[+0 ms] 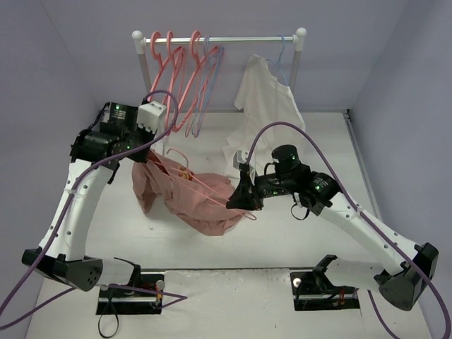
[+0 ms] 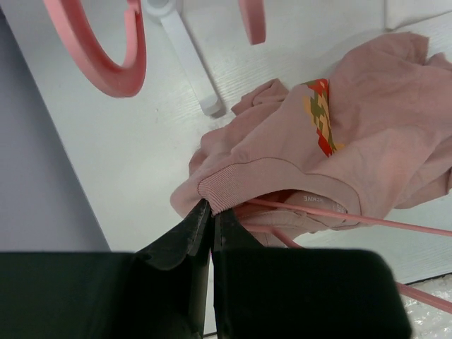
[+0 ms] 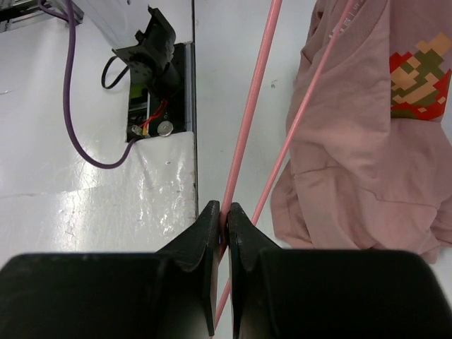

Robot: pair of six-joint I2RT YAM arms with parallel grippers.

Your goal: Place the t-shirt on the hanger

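Observation:
The salmon-pink t-shirt point(image 1: 185, 195) hangs bunched over the table's middle, its yellow-and-red print showing in the left wrist view point(image 2: 321, 116) and the right wrist view point(image 3: 417, 78). My left gripper point(image 2: 210, 209) is shut on the t-shirt's ribbed collar and holds it up point(image 1: 145, 152). The coral-pink hanger point(image 1: 212, 189) runs partly inside the shirt; its bars pass through the neck opening point(image 2: 339, 217). My right gripper point(image 3: 224, 210) is shut on one hanger bar point(image 3: 248, 120) at the shirt's right side point(image 1: 240, 200).
A white rack point(image 1: 219, 40) stands at the back with several coral-pink hangers point(image 1: 173, 70), a lavender one point(image 1: 208, 74) and a pale blue one point(image 1: 281, 56) carrying a white shirt point(image 1: 265, 99). A rack foot point(image 2: 191, 60) lies near the t-shirt. Walls close in on both sides.

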